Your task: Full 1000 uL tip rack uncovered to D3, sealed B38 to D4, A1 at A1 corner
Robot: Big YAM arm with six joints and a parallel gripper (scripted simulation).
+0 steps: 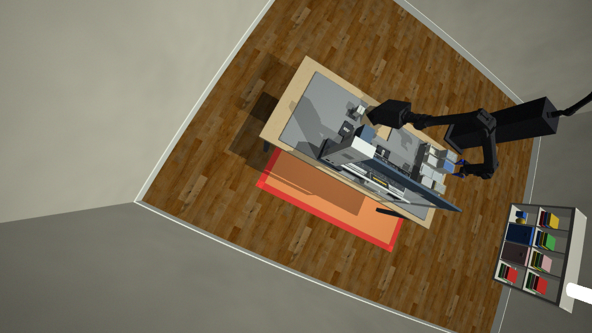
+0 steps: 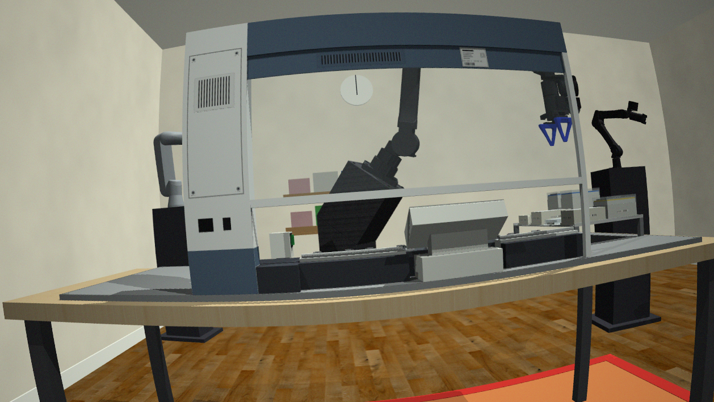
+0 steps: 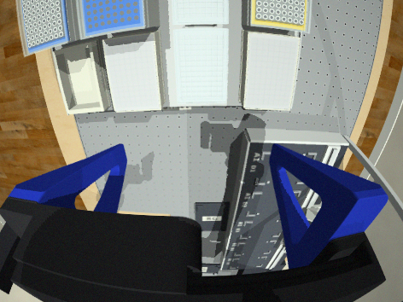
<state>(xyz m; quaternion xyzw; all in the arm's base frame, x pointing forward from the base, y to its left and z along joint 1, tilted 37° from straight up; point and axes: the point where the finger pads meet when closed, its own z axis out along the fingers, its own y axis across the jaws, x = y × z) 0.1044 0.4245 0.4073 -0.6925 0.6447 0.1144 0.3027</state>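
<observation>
My gripper [image 3: 198, 152] [image 2: 555, 134] [image 1: 459, 169] is open and empty. It hangs high above the table's shelf end and points down. In the wrist view the shelf items lie in two rows at the top. A blue-rimmed tip rack [image 3: 43, 3] shows pale rings on grey. Two white sealed blocks [image 3: 200, 66] lie in the middle column. I cannot read any labels. The deck [image 3: 256, 217] with its brackets lies under my right finger.
An open cream reservoir [image 3: 82, 81] and two white lidded items [image 3: 132, 75] [image 3: 270, 72] fill the shelf's near row. The machine's frame post [image 2: 578, 148] and top beam [image 2: 399, 34] stand close to my gripper. A large dark arm [image 2: 364, 200] leans over the deck.
</observation>
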